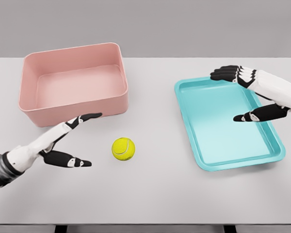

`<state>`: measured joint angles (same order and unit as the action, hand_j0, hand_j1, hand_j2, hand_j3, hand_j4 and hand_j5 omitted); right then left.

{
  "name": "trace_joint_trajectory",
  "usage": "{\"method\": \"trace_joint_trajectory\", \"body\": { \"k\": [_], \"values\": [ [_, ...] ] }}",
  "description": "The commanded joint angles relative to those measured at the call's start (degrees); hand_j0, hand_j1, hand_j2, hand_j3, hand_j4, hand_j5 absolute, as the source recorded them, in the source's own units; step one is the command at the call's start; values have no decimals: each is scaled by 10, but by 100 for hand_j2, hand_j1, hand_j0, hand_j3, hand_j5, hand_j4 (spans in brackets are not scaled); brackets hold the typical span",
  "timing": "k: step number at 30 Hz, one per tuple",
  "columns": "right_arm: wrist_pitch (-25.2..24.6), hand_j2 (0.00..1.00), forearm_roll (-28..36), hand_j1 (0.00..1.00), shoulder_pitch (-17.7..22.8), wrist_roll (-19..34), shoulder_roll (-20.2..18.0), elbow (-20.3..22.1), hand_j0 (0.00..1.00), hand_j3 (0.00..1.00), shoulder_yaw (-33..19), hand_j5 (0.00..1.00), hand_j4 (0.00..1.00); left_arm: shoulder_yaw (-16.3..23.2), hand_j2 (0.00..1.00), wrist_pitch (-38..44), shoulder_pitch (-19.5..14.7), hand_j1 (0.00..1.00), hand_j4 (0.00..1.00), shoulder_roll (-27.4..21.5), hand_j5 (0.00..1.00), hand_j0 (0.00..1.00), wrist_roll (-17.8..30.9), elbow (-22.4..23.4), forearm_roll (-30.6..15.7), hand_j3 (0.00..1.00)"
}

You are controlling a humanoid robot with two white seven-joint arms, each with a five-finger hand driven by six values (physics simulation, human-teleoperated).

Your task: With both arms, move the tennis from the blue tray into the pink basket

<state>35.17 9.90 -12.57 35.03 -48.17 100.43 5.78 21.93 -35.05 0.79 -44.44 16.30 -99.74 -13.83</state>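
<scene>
I see a pale grey surface (150, 199) in front of a plain grey wall. The tennis ball (123, 148) lies on the bare surface, between the pink basket (72, 82) and the blue tray (228, 121), nearer to the basket and in neither of them. My left hand (70, 141) comes in from the lower left. Its fingers are spread apart and hold nothing; it is near the ball, on its left side, not touching it. My right hand (252, 94) is over the far right part of the tray, fingers and thumb also apart, holding nothing. The basket stands at the far left.
</scene>
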Motion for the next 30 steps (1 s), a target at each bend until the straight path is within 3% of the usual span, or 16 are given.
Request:
{"method": "trace_joint_trajectory", "body": {
  "k": [1, 5, 10, 16, 21, 30],
  "values": [
    [-2, 100, 8, 100, 0, 0, -6, 0, 100, 100, -1, 100, 100, 7, 100, 1, -1, 100, 100, 17, 100, 100, 0, 2, 11, 100],
    [-2, 100, 8, 100, 10, 0, -5, 0, 100, 100, 1, 100, 100, 15, 100, 5, -5, 100, 100, 28, 100, 100, 0, 2, 5, 100],
    [-2, 100, 9, 100, 16, 0, -3, 0, 100, 100, 1, 100, 100, 33, 100, 73, -11, 100, 100, 38, 100, 100, 0, 2, -36, 100],
    [-2, 100, 10, 100, 16, 0, -6, 0, 100, 100, 0, 100, 100, 54, 100, 133, -32, 100, 100, 55, 100, 100, 0, 9, -50, 100],
    [-2, 100, 10, 100, 15, 0, -6, 0, 100, 100, 1, 100, 100, 76, 100, 190, -55, 100, 100, 71, 100, 100, 0, 24, -44, 100],
    [-2, 100, 10, 100, 14, 0, -9, 0, 100, 100, 2, 100, 100, 99, 100, 203, -54, 100, 100, 71, 100, 100, 0, 24, -28, 100]
  ]
}}
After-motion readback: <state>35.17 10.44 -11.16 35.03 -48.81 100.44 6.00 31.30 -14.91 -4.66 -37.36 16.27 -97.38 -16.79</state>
